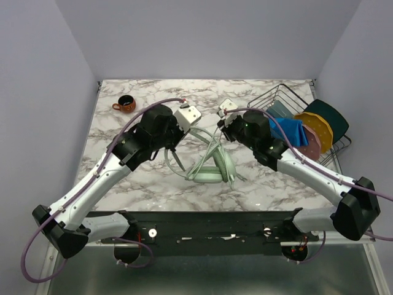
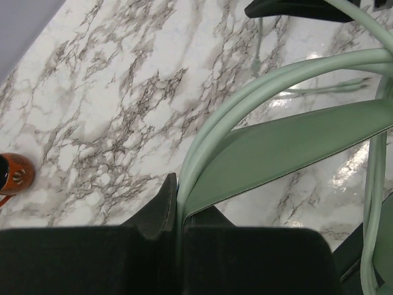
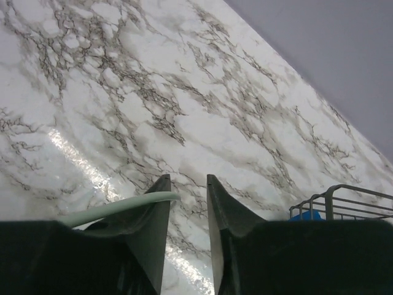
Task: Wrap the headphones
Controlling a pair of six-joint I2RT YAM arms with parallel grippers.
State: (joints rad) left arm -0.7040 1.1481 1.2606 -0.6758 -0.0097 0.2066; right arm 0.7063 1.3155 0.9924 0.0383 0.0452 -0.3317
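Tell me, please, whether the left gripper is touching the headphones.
Touching. The left wrist view shows the left gripper closed on the headphones, no gap.

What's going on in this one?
Two robot arms are working on mint-green headphones held up above the middle of the table. The left gripper has its jaws closed on the headband. The right gripper has its jaws slightly apart, nothing between them. The cable is partly wrapped around the headphones.
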